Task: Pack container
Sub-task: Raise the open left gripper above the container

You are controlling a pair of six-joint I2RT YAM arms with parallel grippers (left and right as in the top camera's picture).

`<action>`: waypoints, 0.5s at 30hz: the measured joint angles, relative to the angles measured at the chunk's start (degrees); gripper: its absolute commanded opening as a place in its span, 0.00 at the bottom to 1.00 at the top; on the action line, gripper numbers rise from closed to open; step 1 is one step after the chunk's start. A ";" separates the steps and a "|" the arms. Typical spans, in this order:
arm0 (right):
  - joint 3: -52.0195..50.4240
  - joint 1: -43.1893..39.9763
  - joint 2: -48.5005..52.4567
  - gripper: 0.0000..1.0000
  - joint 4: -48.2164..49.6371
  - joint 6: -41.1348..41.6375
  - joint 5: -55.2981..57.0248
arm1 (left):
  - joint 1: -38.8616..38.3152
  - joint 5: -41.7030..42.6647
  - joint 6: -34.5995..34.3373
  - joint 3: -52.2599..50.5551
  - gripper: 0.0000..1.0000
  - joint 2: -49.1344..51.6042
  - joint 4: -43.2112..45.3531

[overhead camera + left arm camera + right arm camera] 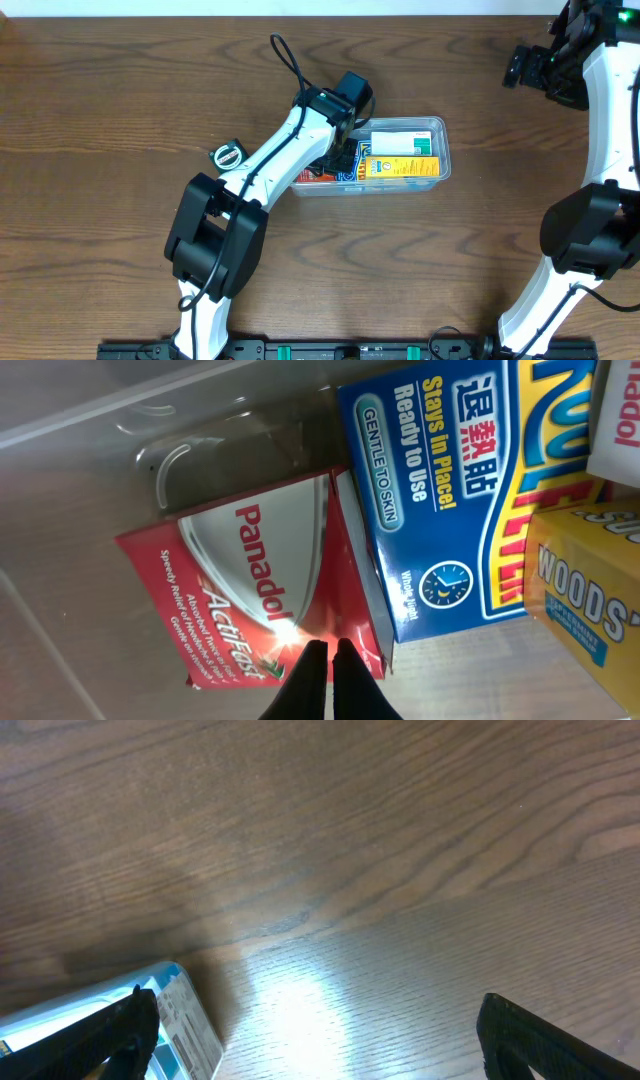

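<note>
The clear plastic container [443, 150] stands at the table's middle and holds several small boxes. My left gripper [340, 150] reaches into its left end. In the left wrist view the left gripper [325, 652] is shut with nothing between the fingers, its tips over a red Panadol box [240, 580]. Next to that lie a blue box [450, 490] and a yellow Woods' box [590, 590]. The container's clear wall [90, 420] shows at the upper left. My right gripper [515, 68] is at the far right of the table, wide open [320, 1035] and empty.
A small round black and green object [228, 155] lies on the wooden table left of the container. A light blue and white box [175, 1020] lies in the container, seen past my right gripper's left finger. The left arm crosses the container's left end.
</note>
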 measured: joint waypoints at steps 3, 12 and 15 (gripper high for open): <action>0.00 0.00 0.00 0.99 0.00 0.00 0.00 | 0.02 0.00 0.00 0.00 0.06 0.31 0.37; 0.00 0.00 0.00 0.99 -0.02 0.00 0.00 | 0.00 0.02 -0.02 -0.55 0.06 0.39 2.10; 0.00 0.00 0.00 0.99 -0.02 0.00 0.00 | 0.00 0.02 -0.13 -1.14 0.06 0.39 2.29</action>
